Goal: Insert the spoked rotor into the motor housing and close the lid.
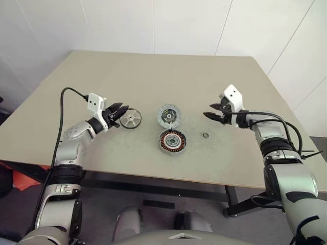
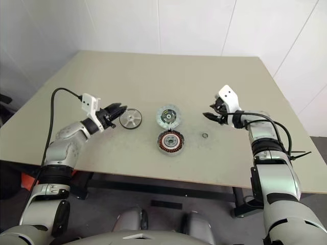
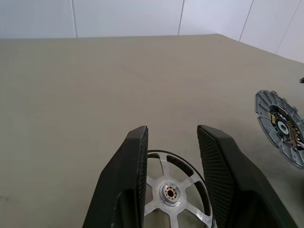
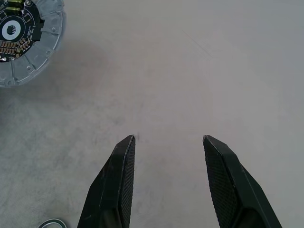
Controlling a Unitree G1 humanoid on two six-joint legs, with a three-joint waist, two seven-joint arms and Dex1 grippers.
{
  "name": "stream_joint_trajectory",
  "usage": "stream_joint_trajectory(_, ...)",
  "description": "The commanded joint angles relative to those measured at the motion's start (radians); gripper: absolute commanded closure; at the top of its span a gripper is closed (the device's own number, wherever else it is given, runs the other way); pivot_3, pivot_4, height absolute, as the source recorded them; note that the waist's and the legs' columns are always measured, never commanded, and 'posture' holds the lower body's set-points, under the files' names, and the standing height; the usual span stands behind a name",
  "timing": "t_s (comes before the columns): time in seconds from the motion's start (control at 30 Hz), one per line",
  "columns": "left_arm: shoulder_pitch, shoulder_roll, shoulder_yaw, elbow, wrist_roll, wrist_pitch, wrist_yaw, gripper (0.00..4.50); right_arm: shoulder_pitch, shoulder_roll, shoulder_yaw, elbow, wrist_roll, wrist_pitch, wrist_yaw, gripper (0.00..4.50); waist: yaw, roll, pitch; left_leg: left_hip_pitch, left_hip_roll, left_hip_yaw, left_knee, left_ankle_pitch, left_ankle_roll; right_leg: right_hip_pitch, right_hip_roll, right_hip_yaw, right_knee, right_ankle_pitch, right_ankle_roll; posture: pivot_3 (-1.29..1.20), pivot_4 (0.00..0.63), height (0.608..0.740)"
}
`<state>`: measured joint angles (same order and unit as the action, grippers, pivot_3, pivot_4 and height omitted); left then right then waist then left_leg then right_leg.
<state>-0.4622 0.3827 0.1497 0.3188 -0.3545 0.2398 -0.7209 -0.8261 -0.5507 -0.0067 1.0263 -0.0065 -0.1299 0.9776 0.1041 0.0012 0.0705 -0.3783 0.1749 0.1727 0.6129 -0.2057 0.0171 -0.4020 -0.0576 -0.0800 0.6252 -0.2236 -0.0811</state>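
Note:
The spoked rotor (image 1: 131,118), black-rimmed with a silvery spoked face, lies flat on the table left of centre. My left gripper (image 1: 120,113) is open just to its left, fingertips at its rim; in the left wrist view the rotor (image 3: 175,190) shows between and under the fingers (image 3: 128,175). The grey lid (image 1: 168,116) stands open at mid-table. The motor housing (image 1: 172,141), with its copper ring of windings, sits just in front of the lid. My right gripper (image 1: 211,116) hangs open and empty over bare table to the right of the lid (image 4: 26,45).
A tiny dark ring (image 1: 205,136) lies on the table (image 1: 153,76) between the housing and my right gripper, and sits close beside one right finger in the right wrist view (image 4: 51,223). The table's front edge runs beneath both arms. White walls stand beyond.

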Motion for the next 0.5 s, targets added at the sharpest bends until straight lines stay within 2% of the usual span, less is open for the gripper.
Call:
stream_joint_trajectory(0.03,-0.017,0.005,0.006,-0.031,-0.013,-0.005,-0.008,2.78,-0.032,-0.004,-0.003,-0.019,0.006,-0.020,-0.003,2.01,0.000,0.000,0.000,0.000,0.000,0.000,0.000,0.000,0.000,0.000,0.000,0.000,0.000,0.000,0.000,0.00,0.000,0.740)
stream_joint_trajectory(0.1,-0.016,0.005,0.006,-0.029,-0.011,-0.007,-0.007,2.78,-0.033,-0.002,-0.012,-0.025,0.025,-0.001,0.023,2.01,0.000,0.000,0.000,0.000,0.000,0.000,0.000,0.000,0.000,0.000,0.000,0.000,0.000,0.000,0.000,0.00,0.000,0.740)
stream_joint_trajectory(0.17,-0.016,0.004,0.006,-0.028,-0.010,-0.008,-0.005,2.81,-0.031,-0.002,-0.011,-0.031,0.027,0.002,0.029,1.62,0.000,0.000,0.000,0.000,0.000,0.000,0.000,0.000,0.000,0.000,0.000,0.000,0.000,0.000,0.000,0.00,0.000,0.740)
stream_joint_trajectory(0.23,-0.017,0.005,0.007,-0.026,-0.010,-0.009,-0.004,2.81,-0.032,-0.001,-0.008,-0.032,0.024,0.003,0.028,1.15,0.000,0.000,0.000,0.000,0.000,0.000,0.000,0.000,0.000,0.000,0.000,0.000,0.000,0.000,0.000,0.00,0.000,0.740)
stream_joint_trajectory(0.33,-0.015,0.005,0.007,-0.023,-0.009,-0.010,-0.005,2.81,-0.034,-0.001,-0.009,-0.036,0.022,0.002,0.019,0.15,0.000,0.000,0.000,0.000,0.000,0.000,0.000,0.000,0.000,0.000,0.000,0.000,0.000,0.000,0.000,0.00,0.000,0.740)
stream_joint_trajectory(0.37,-0.014,0.005,0.007,-0.023,-0.009,-0.011,-0.005,2.81,-0.033,-0.001,-0.012,-0.038,0.023,0.000,0.009,0.03,0.000,0.000,0.000,0.000,0.000,0.000,0.000,0.000,0.000,0.000,0.000,0.000,0.000,0.000,0.000,0.00,0.000,0.740)
stream_joint_trajectory(0.5,-0.020,0.003,0.005,-0.017,-0.008,-0.011,-0.005,2.81,-0.032,-0.005,-0.003,-0.066,0.021,0.009,0.016,0.03,0.000,0.000,0.000,0.000,0.000,0.000,0.000,0.000,0.000,0.000,0.000,0.000,0.000,0.000,0.000,0.00,0.000,0.740)
